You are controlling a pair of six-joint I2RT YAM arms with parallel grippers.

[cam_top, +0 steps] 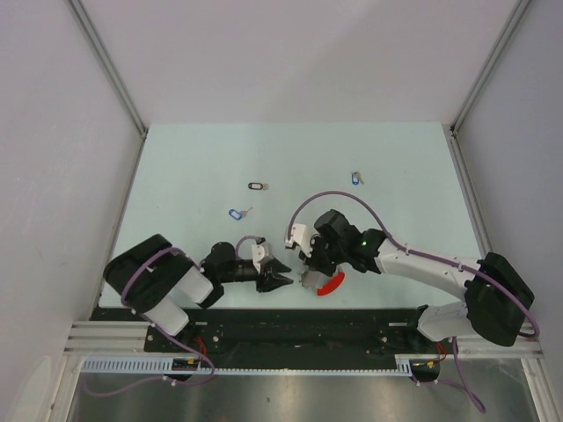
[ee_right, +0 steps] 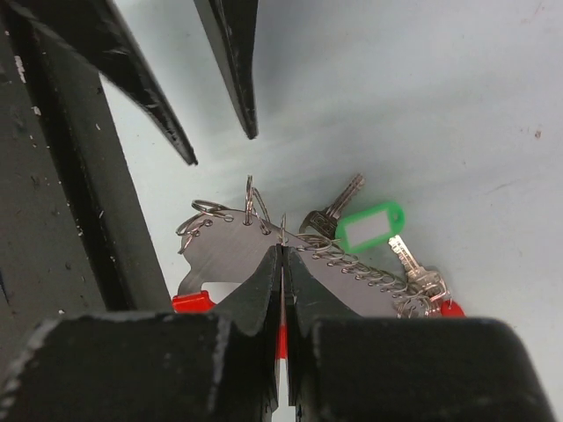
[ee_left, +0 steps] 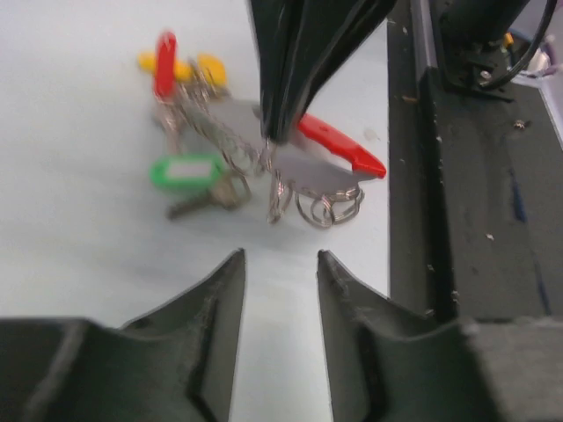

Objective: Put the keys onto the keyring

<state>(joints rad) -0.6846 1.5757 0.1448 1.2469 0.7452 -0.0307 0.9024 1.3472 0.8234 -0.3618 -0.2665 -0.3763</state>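
Observation:
The keyring lies at the table's near edge: a grey metal plate with a red curved band, many small rings, and keys with green, red and yellow tags. My right gripper is shut on one thin upright ring of it. My left gripper is open and empty, a little short of the keyring and pointing at it. Three loose keys lie farther back: a blue-tagged key, a black-tagged key and another blue-tagged key.
The black base rail runs right beside the keyring along the near edge. Grey walls and metal posts enclose the pale green table. Both arms meet at the near middle, with the left fingers just short of the right gripper.

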